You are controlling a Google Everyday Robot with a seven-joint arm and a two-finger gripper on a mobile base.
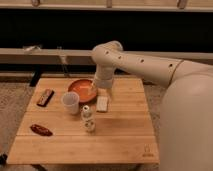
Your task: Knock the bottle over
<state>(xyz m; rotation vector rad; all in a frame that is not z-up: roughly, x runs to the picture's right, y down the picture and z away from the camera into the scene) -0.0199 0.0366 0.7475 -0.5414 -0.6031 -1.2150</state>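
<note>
Nearest the camera, on the right, the view is being filled by the robot's pale rounded body (187,120), and the lower part of the scene is being taken up by a wooden table (120,142). On the table's near left, a dark red packet (41,130) is being seen lying flat. A little farther in, near the table's middle, the bottle (88,119) is being shown standing upright, free of any grasp. Just behind it, a white cup (70,102) is being seen to its left and a flat white block (102,104) to its right, both apart from it. Farther left, a dark bar (45,97) is being shown lying flat. Behind these, an orange bowl (80,91) is being overhung at its right rim by the gripper (101,86), which is being held pointing down, apart from the bottle; it is released. The arm (145,64) is being extended leftward from the body over the table's far side.
</note>
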